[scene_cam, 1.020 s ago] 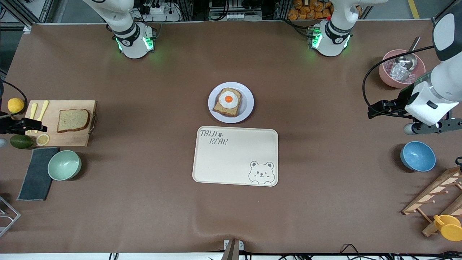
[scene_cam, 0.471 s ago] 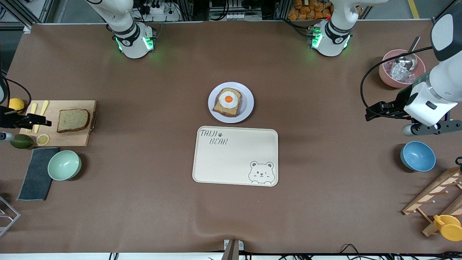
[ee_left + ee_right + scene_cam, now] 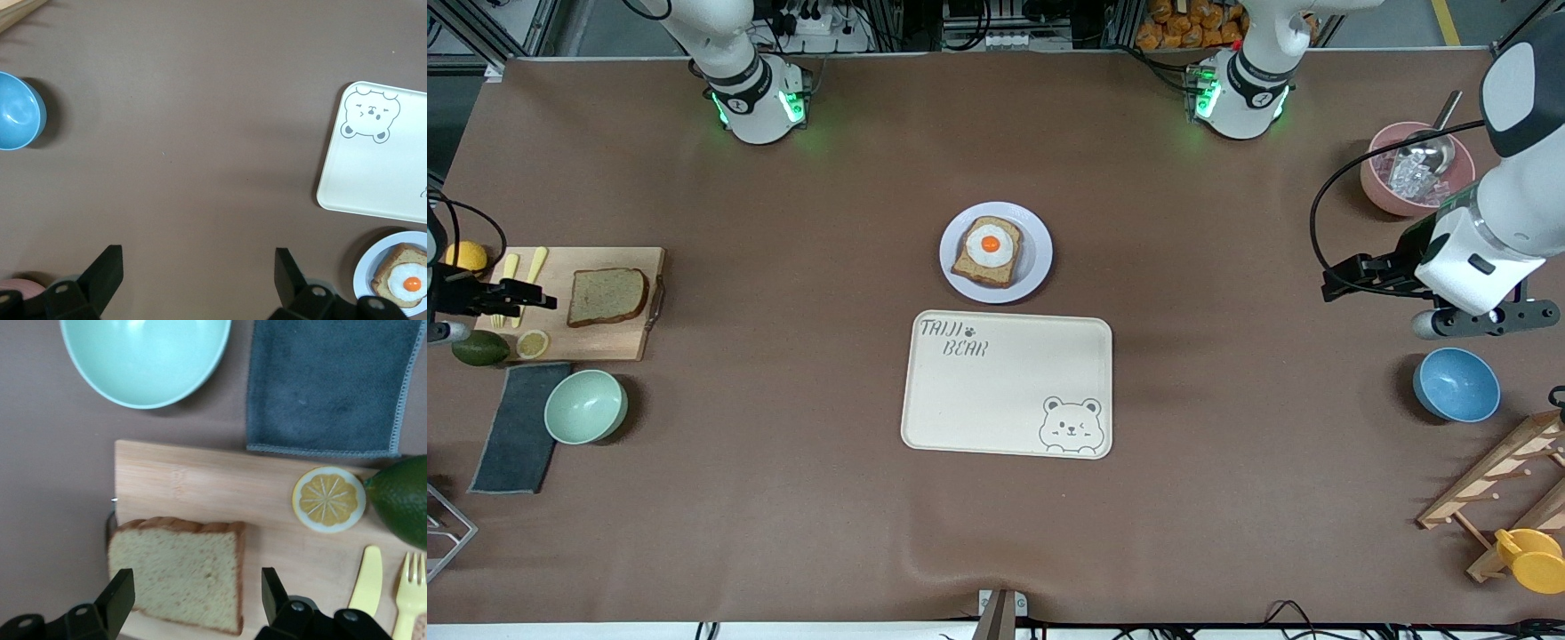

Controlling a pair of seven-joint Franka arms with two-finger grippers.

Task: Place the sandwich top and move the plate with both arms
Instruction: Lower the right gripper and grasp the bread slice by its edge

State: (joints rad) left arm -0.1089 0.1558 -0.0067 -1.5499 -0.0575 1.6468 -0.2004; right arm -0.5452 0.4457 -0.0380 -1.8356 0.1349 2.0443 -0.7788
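The sandwich top (image 3: 607, 296), a plain brown bread slice, lies on a wooden cutting board (image 3: 605, 342) at the right arm's end of the table. My right gripper (image 3: 538, 298) is open and empty, over the board beside the slice. In the right wrist view the slice (image 3: 177, 573) shows below, between the spread fingers of the right gripper (image 3: 198, 595). The pale plate (image 3: 1034, 267) holds a toast with a fried egg (image 3: 988, 250) at the table's middle. My left gripper (image 3: 1338, 277) is open and empty, up over bare table at the left arm's end; it also shows in the left wrist view (image 3: 198, 270).
A cream bear tray (image 3: 1005, 400) lies just nearer the camera than the plate. A mint bowl (image 3: 585, 406), grey cloth (image 3: 516, 427), avocado (image 3: 479, 348), lemon (image 3: 467, 256) and yellow cutlery (image 3: 532, 267) surround the board. A pink bowl (image 3: 1383, 191), blue bowl (image 3: 1456, 384) and wooden rack (image 3: 1503, 480) stand by the left arm.
My right gripper has come farther in over the cutting board toward the bread slice. My left gripper has drifted slightly toward the table's middle. Both stay open.
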